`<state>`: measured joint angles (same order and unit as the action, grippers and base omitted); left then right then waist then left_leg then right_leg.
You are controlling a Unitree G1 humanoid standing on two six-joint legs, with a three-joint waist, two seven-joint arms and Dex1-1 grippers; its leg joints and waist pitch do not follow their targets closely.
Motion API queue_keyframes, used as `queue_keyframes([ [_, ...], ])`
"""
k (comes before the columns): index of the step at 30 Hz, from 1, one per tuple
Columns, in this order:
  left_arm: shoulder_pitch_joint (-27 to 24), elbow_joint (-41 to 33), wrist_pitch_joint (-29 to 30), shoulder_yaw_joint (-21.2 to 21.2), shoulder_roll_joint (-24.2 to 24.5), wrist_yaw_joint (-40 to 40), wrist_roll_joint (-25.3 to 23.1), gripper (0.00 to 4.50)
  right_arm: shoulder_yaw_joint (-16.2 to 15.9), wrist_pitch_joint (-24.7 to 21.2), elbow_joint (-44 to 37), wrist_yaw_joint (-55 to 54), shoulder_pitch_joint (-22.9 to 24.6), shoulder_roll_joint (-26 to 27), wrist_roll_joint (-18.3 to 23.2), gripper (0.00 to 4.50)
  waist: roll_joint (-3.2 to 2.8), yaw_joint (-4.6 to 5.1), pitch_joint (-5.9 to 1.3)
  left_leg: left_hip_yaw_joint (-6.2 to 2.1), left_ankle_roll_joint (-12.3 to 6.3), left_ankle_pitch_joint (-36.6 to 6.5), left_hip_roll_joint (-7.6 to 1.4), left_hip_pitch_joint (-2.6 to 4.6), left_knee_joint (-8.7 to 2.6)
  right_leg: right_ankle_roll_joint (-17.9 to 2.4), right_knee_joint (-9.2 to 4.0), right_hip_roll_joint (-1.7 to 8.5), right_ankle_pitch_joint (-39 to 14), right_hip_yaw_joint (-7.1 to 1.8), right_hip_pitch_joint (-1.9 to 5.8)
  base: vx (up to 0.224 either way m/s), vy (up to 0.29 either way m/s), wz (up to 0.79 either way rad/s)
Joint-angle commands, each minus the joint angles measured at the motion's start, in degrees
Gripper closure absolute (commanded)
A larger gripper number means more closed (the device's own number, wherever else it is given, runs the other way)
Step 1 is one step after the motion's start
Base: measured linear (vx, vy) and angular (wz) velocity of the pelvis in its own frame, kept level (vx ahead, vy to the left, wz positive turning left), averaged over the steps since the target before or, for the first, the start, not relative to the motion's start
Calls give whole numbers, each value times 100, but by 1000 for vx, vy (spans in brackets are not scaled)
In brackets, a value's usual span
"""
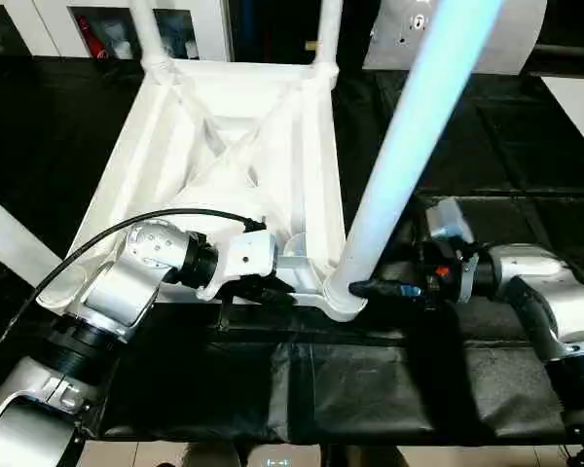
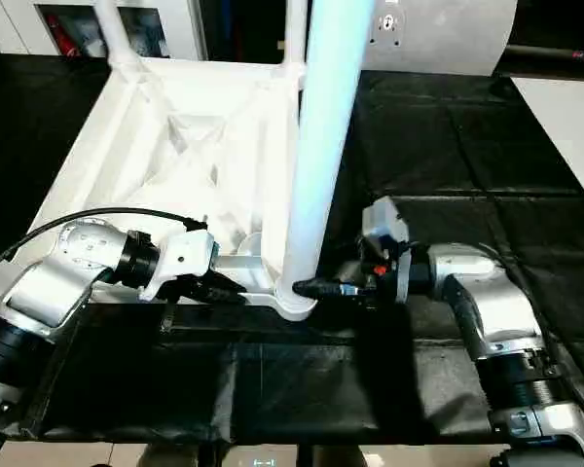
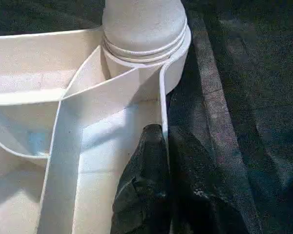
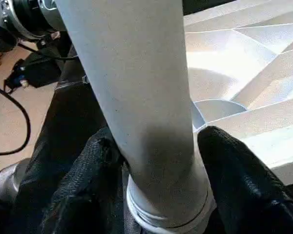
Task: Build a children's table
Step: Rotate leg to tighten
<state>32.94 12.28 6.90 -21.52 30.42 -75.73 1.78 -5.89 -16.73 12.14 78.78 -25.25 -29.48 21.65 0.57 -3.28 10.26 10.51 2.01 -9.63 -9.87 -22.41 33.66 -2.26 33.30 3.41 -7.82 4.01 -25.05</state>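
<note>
Tabletop (image 1: 224, 126) lies inverted on worktop (image 1: 526, 209). Leg (image 1: 409, 146) stands in near-right socket (image 1: 343, 295); left gripper (image 1: 273, 289) left of it, right gripper (image 1: 370, 288) right.

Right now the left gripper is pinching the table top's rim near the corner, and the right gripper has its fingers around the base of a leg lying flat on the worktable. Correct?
Not quite. The leg is not lying flat: it stands upright in the table top's near corner socket, as the left eye view shows. The rest holds: the left gripper pinches the rim, and the right gripper has its fingers around the leg's base.
</note>
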Motion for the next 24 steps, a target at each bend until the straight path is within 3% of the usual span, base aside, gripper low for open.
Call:
queue_keyframes([
  [1, 79, -127, -192, -211, -22, -289, 74, 450, -27, 76, 60, 20, -72, -27, -28, 227, 51, 40, -497, -108, -637, -809, -340, 128, -356, -1223, -348, 504, -1861, -323, 356, 0, 0, 0],
  [8, 72, -15, -168, -117, -92, -127, 48, 450, -67, -15, -88, -15, 36, 29, 43, 257, 64, 44, -491, -105, -619, -852, -340, 136, -358, -1200, -359, 501, -1949, -323, 349, 0, 0, 0],
  [10, 46, -30, 69, -30, -246, 251, 2, 450, -34, -190, -353, -584, 214, 230, -18, 257, 51, 40, -476, -104, -587, -875, -344, 138, -367, -1182, -373, 503, -1991, -332, 339, 0, 0, 0],
  [13, 35, -50, 310, 29, -370, 522, -21, 450, -33, -270, -482, -1048, 289, 383, -150, 258, 57, 78, -446, -129, -433, -1117, -330, 144, -391, -1036, -433, 520, -2490, -316, 333, 0, 0, 0],
  [14, 28, -116, 613, 117, -578, 894, -24, 450, -11, -430, -649, -1819, 361, 657, -398, 259, 11, 79, -442, -133, -387, -1162, -327, 150, -390, -1019, -433, 522, -2579, -316, 317, 0, 0, 0],
  [15, 48, -127, 751, 165, -712, 1128, -48, 450, 42, -614, -711, -2318, 368, 853, -515, 259, 43, 114, -432, -144, -284, -1286, -321, 160, -405, -942, -466, 509, -2802, -304, 313, 0, 0, 0],
  [18, 121, -123, 1083, 244, -1034, 1637, -128, 450, 224, -1026, -841, -3346, 349, 1379, -626, 260, 51, 235, -408, -201, -108, -1489, -275, 106, -429, -644, -532, 531, -3435, -263, 345, 0, 0, 0],
  [19, 217, -51, 1340, 332, -1374, 2155, -211, 450, 394, -1357, -954, -4366, 311, 1913, -819, 261, 46, 279, -403, -204, -64, -1548, -269, 121, -429, -563, -560, 522, -3522, -259, 311, 0, 0, 0],
  [21, 267, 0, 1458, 380, -1575, 2451, -253, 450, 432, -1423, -994, -4865, 281, 2173, -987, 261, 49, 330, -400, -209, -16, -1630, -249, 137, -417, -505, -585, 517, -3651, -246, 280, 0, 0, 0],
  [23, 330, 93, 1601, 437, -1960, 3024, -382, 450, 664, -1478, -973, -5917, 179, 2748, -1153, 261, 36, 401, -412, -216, -38, -1676, -231, 115, -415, -406, -619, 522, -3709, -239, 281, 0, 0, 0],
  [24, 349, 119, 1651, 463, -2088, 3236, -431, 450, 717, -1499, -977, -6165, 160, 2893, -1195, 261, 26, 418, -430, -212, -64, -1693, -228, 143, -398, -414, -634, 527, -3663, -242, 261, 0, 0, 0],
])
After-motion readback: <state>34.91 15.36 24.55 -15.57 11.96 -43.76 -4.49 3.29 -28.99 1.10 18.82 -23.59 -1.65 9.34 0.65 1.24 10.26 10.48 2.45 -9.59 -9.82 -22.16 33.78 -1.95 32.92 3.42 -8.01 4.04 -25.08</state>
